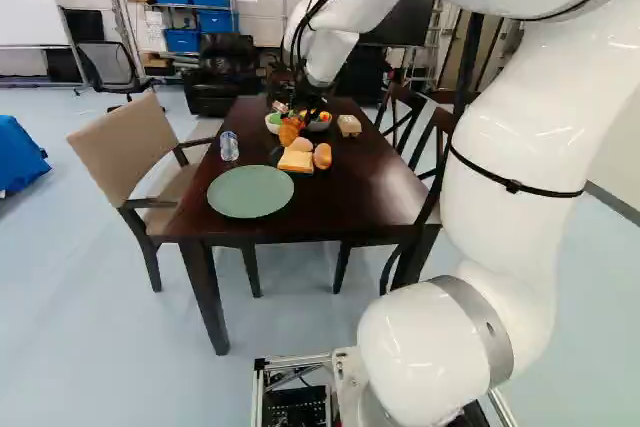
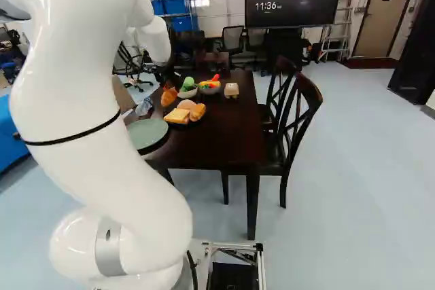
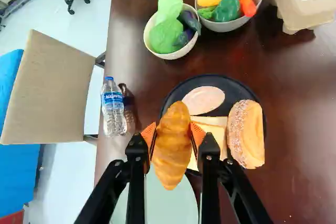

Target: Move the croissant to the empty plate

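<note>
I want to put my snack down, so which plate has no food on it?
The green plate: it's bare, while the black plate has bread on it.

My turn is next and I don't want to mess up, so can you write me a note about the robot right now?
Hand: closed on the croissant, one finger on each side.
Empty plate: the green one, near the table's edge.
Dark plate: other food is on it.
Done: croissant grabbed; it looks lifted.
Left: carry it to the green plate, lower it, let go.
</note>
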### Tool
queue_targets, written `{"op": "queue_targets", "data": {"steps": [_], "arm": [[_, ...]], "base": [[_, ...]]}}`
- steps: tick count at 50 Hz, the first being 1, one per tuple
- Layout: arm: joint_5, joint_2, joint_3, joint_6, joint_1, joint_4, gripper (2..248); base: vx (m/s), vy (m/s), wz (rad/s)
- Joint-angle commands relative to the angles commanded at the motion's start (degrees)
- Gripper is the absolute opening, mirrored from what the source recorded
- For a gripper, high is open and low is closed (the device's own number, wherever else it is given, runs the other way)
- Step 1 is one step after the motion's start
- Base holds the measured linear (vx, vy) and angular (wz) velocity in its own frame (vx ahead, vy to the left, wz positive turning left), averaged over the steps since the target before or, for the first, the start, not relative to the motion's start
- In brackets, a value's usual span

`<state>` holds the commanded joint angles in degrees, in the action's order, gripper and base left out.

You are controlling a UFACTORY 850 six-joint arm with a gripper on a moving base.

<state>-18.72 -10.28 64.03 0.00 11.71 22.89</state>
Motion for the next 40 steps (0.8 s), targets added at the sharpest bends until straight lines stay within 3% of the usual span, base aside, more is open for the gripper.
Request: {"op": "queue_targets", "data": {"steps": [40], "arm": [[0.0,-2.85,3.25,0.0,6.96,0.0,109]], "base": [[0.0,0.0,0.0]]}}
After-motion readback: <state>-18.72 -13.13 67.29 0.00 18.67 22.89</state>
